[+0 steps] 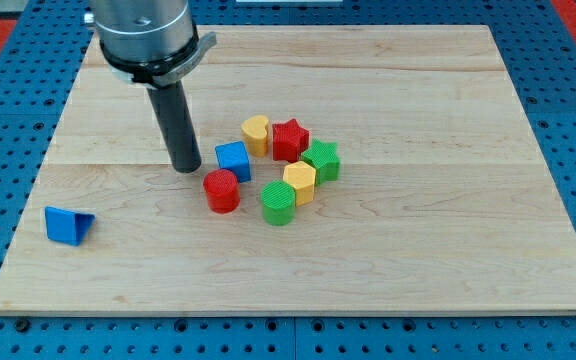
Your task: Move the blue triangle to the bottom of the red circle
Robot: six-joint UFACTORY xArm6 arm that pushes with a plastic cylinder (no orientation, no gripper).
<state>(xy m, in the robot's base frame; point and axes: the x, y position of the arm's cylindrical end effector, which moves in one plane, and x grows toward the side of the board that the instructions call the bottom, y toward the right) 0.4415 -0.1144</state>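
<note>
From the one camera view, the pale wooden board surface [418, 250] lies on a blue perforated base, and my tip [186, 169], the lower end of a straight dark rod hanging from a grey metal cylinder [146, 35], rests on the board left of centre; the arm carries no pincer, so nothing here is spread, pressed together or pinching. The small blue plastic cube [233, 160] sits just beside my tip at about three o'clock, with a narrow gap between them. The ribbed red plastic circle [222, 191] stands at roughly five o'clock from my tip, close to the blue cube's lower edge; whether they touch cannot be made out. The blue plastic triangle [69, 225], the block the task concerns, lies well apart from the cluster near the board's lower left, at about eight o'clock from my tip and at about eight to nine o'clock from the red circle. The rest of the cluster spreads to the right of the cube: a yellow plastic heart-like block [256, 133] at one o'clock from it, a red plastic star [290, 139] just beside that, a green plastic star [321, 160], a yellow plastic hexagon [300, 182] and a ribbed green plastic circle [279, 203] at about four o'clock from the cube.
</note>
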